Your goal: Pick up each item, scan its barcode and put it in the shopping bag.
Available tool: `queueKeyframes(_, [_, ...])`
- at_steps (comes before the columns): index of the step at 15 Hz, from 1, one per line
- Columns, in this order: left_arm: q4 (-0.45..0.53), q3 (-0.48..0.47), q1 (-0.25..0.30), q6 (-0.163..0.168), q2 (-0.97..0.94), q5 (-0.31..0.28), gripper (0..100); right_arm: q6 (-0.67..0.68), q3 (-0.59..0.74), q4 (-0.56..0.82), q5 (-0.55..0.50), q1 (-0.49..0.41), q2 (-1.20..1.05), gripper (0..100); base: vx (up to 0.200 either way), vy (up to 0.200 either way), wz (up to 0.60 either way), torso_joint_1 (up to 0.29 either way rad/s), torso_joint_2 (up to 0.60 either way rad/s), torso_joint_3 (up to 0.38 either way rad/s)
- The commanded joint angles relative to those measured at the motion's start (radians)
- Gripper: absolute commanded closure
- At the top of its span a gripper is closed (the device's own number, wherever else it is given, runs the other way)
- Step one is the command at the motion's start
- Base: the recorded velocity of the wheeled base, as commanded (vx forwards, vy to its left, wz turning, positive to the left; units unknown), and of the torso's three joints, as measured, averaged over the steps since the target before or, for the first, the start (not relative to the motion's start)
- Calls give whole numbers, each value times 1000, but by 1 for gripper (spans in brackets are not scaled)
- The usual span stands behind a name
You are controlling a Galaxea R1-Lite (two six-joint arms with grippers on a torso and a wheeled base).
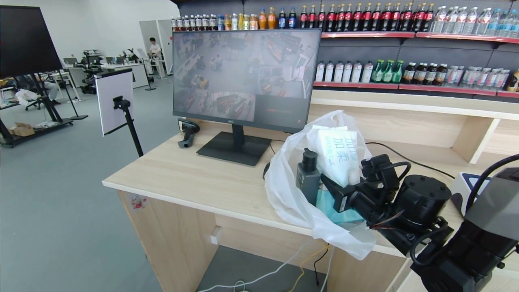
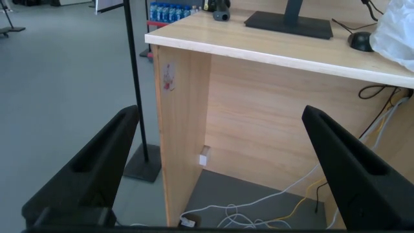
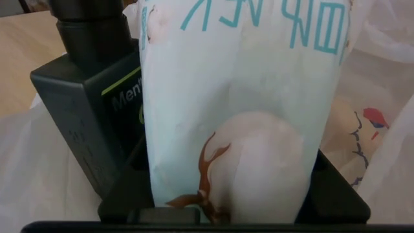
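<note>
While the left gripper (image 2: 220,111) hangs low off the counter's (image 1: 194,178) left end, its fingers spread wide with nothing between them, the work sits further right. We pass a scanner (image 1: 187,134) lying on the counter top, then a monitor (image 1: 245,81) on its stand. Right of the monitor's foot, near the counter's front edge, a white bag (image 1: 292,194) slumps open.

Inside it a dark bottle (image 1: 308,174) stands upright, and just beside the bottle stands a white pack (image 1: 336,154), its long axis vertical and its top above the bag's rim. The right gripper (image 1: 344,172) comes in from the robot's side of the bag and is closed on the pack's lower part, one finger on each side. We judge the pack is in the bag, so the next move is likely to let go and draw back the way the arm came, away from the bottle. The right arm is far nearer than the left.

We cannot see the pack's foot, so we cannot tell whether it rests on the bag's bottom. We can see only one of the right gripper's fingertips. We can make out no barcode. Something teal (image 1: 336,211) lies low in the bag, too covered to name.
</note>
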Motion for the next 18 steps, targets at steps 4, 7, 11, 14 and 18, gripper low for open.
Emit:
queueKeyframes(4, [0,0,0,0,0,0,0,-2,-11,3,-2,-12,37,100,0,0,0,0,0,0])
queueKeyframes(7, [0,0,0,0,0,0,0,-2,-15,3,-2,-12,47,0,0,0,0,0,0,0])
queueKeyframes(11, [0,0,0,0,0,0,0,-2,-15,3,-2,-15,44,0,0,0,0,0,0,0])
queueKeyframes(14, [0,0,0,0,0,0,0,-2,-66,3,-2,-35,36,0,0,0,0,0,0,0])
queueKeyframes(18, [1,0,0,0,0,0,0,-2,-64,3,-2,-41,10,0,0,0,0,0,0,0])
